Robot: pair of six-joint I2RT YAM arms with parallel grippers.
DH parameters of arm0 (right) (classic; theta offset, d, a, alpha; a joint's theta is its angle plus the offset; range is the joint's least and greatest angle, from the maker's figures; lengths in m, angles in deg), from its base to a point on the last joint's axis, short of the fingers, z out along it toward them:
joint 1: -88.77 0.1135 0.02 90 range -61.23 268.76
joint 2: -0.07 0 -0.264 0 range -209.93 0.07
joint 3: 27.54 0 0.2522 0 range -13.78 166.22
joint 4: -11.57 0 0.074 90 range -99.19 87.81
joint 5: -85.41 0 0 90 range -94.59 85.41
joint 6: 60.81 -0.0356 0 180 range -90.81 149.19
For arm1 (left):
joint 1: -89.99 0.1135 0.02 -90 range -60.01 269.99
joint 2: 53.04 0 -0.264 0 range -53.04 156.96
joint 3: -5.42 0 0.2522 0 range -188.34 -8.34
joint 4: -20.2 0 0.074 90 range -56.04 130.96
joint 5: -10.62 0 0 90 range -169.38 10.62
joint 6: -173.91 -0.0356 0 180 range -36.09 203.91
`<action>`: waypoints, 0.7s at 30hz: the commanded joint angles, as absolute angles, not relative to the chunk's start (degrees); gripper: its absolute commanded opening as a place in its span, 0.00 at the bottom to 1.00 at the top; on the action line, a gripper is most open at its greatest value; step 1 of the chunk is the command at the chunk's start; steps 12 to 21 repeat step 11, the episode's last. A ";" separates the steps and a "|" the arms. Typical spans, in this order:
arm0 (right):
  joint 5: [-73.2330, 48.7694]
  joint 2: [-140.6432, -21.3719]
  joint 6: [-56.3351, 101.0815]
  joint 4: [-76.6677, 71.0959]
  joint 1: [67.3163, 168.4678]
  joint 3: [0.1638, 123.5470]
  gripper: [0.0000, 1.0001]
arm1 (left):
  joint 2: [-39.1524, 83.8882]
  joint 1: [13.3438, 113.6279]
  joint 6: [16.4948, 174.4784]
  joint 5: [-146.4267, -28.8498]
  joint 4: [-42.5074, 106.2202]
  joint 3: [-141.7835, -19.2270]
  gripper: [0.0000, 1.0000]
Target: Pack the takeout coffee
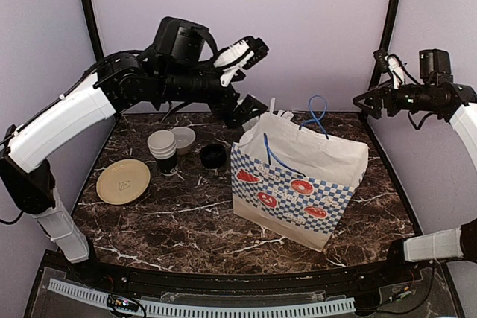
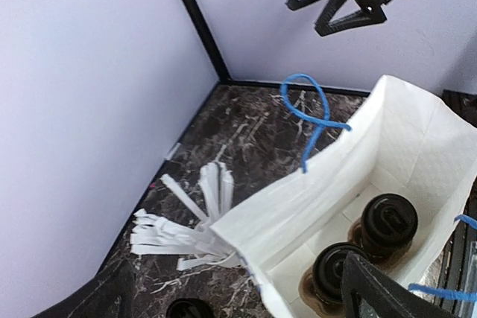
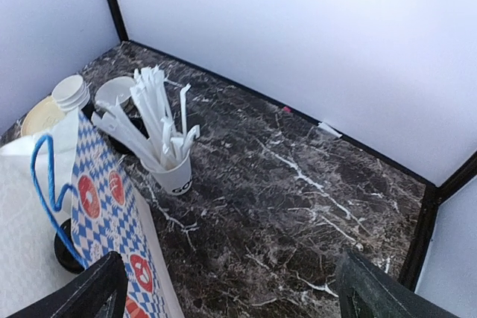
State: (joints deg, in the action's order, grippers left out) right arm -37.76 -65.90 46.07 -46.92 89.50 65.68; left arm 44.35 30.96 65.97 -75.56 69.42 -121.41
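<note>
Takeout coffee (image 2: pixel 387 221): 2 lidded black cups, upright, side by side on the floor of the paper bag (image 1: pixel 298 184).
Left gripper (image 1: pixel 253 78): above the bag mouth, jaws wide, empty.
Right gripper (image 1: pixel 370 80): high at the right, well apart from the bag, jaws wide, empty.
Risk: a low-passing arm may snag the raised blue handle (image 2: pixel 317 141) and tip the bag, spilling both cups. A nudged bag may topple the straw cup (image 3: pixel 173 174) just beside it.
Hidden: nearer cup partly behind a finger (image 2: pixel 373 292); lid seating unclear; overhead view shows nothing inside the bag.
</note>
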 commanded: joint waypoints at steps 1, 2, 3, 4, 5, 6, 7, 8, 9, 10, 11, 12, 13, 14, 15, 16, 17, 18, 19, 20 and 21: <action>-30.75 -65.19 37.16 -38.00 89.31 67.50 0.98 | 36.42 32.56 68.55 -66.71 57.76 -112.21 0.99; -28.71 -64.81 35.15 -36.41 89.32 67.63 0.98 | 34.14 33.51 69.26 -62.59 55.42 -110.68 0.99; -26.57 -64.46 34.03 -35.34 89.31 68.15 0.98 | 32.96 34.15 69.81 -60.48 54.27 -107.27 0.99; -24.64 -64.21 33.01 -34.37 89.32 68.62 0.98 | 30.73 35.97 71.20 -57.25 52.11 -105.44 0.99; -22.52 -64.05 32.51 -33.48 89.34 68.92 0.98 | 29.45 37.05 72.19 -56.32 51.03 -102.05 0.99; -21.07 -63.97 32.37 -32.69 89.32 69.07 0.98 | 27.02 39.49 74.14 -55.59 49.00 -100.23 0.99; -20.59 -63.96 32.53 -32.24 89.37 69.08 0.98 | 25.88 40.70 74.98 -55.49 48.11 -96.96 0.99; -20.74 -64.08 32.21 -31.91 89.35 69.10 0.98 | 24.08 42.75 76.31 -55.06 46.60 -95.63 0.99; -21.25 -64.27 31.70 -31.48 89.33 69.10 0.98 | 22.78 43.56 76.64 -54.52 45.16 -93.24 0.99; -21.96 -64.41 31.09 -31.16 89.30 69.01 0.98 | 22.36 44.80 76.86 -53.39 44.48 -91.31 0.99; -22.46 -64.51 30.31 -30.61 89.37 68.89 0.98 | 21.60 45.25 76.87 -52.98 43.12 -90.51 0.99; -22.46 -64.51 30.31 -30.61 89.37 68.89 0.98 | 21.60 45.25 76.87 -52.98 43.12 -90.51 0.99; -22.46 -64.51 30.31 -30.61 89.37 68.89 0.98 | 21.60 45.25 76.87 -52.98 43.12 -90.51 0.99; -22.46 -64.51 30.31 -30.61 89.37 68.89 0.98 | 21.60 45.25 76.87 -52.98 43.12 -90.51 0.99; -22.46 -64.51 30.31 -30.61 89.37 68.89 0.98 | 21.60 45.25 76.87 -52.98 43.12 -90.51 0.99; -22.46 -64.51 30.31 -30.61 89.37 68.89 0.98 | 21.60 45.25 76.87 -52.98 43.12 -90.51 0.99; -22.46 -64.51 30.31 -30.61 89.37 68.89 0.98 | 21.60 45.25 76.87 -52.98 43.12 -90.51 0.99; -22.46 -64.51 30.31 -30.61 89.37 68.89 0.98 | 21.60 45.25 76.87 -52.98 43.12 -90.51 0.99; -22.46 -64.51 30.31 -30.61 89.37 68.89 0.98 | 21.60 45.25 76.87 -52.98 43.12 -90.51 0.99; -22.46 -64.51 30.31 -30.61 89.37 68.89 0.98 | 21.60 45.25 76.87 -52.98 43.12 -90.51 0.99; -22.46 -64.51 30.31 -30.61 89.37 68.89 0.98 | 21.60 45.25 76.87 -52.98 43.12 -90.51 0.99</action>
